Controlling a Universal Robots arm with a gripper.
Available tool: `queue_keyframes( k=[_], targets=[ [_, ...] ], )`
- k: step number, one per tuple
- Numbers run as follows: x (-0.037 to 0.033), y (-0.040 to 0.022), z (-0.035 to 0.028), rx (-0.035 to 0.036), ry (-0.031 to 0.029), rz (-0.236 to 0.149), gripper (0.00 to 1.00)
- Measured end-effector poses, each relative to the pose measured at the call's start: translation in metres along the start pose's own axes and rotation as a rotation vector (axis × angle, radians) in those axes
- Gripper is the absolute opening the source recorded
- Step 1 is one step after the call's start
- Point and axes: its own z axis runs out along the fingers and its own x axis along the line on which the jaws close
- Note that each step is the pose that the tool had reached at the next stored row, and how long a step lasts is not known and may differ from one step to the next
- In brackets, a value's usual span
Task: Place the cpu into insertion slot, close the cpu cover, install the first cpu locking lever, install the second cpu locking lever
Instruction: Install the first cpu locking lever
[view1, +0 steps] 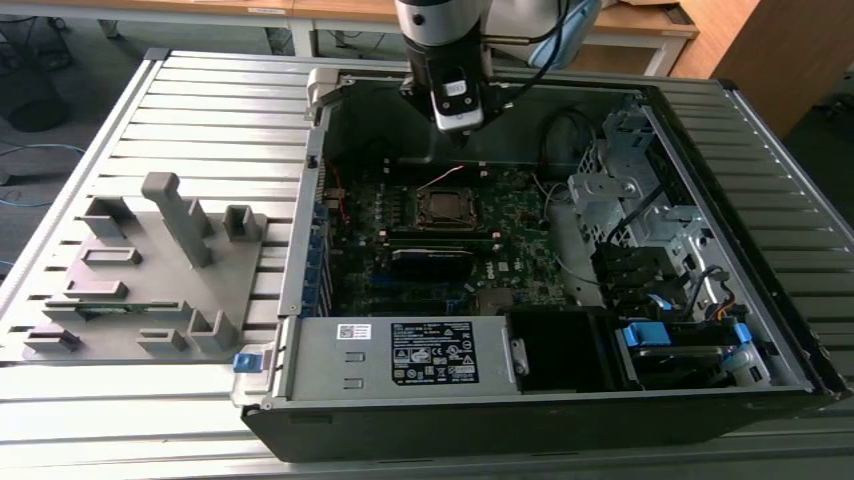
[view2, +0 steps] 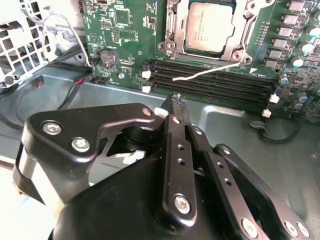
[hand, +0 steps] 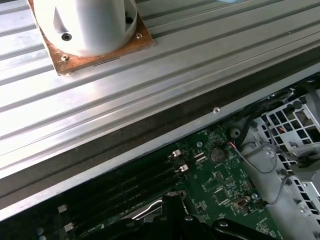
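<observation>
Above the far edge of the board (view1: 514, 225), inside an open case (view1: 534, 425), the gripper (view2: 179, 100). Fingers pressed together, clamped on nothing, tips clear of the board and just short of the memory slots (view2: 210, 82). Past those slots in the second wrist view, the cpu (view2: 209, 26), seated flat in the slot (view2: 173, 20) with its silvery top up. Around it the cover (view2: 212, 54), lying down over the slot, with the cpu showing through its window. Well apart from the gripper's tips, all three. Across the memory slots, a raised cpu locking lever. Near their end, a coin battery (view2: 107, 57) on the green board. In the exterior view, beside the case toward the exterior view's left, a grey fixture (view1: 147, 270) resting on a slatted table (view1: 80, 150).
</observation>
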Motion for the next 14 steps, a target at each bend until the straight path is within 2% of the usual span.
queue_keyframes(
  k=[5,9,14],
  targets=[
    [0.0012,-0.0023,0.0074,0.0,0.0,0.0,0.11],
    [0.0013,-0.0024,0.0077,0.0002,0.0,0.0,0.11],
    [0.0057,-0.0047,0.0108,0.0001,0.0,0.0,0.11]
  ],
)
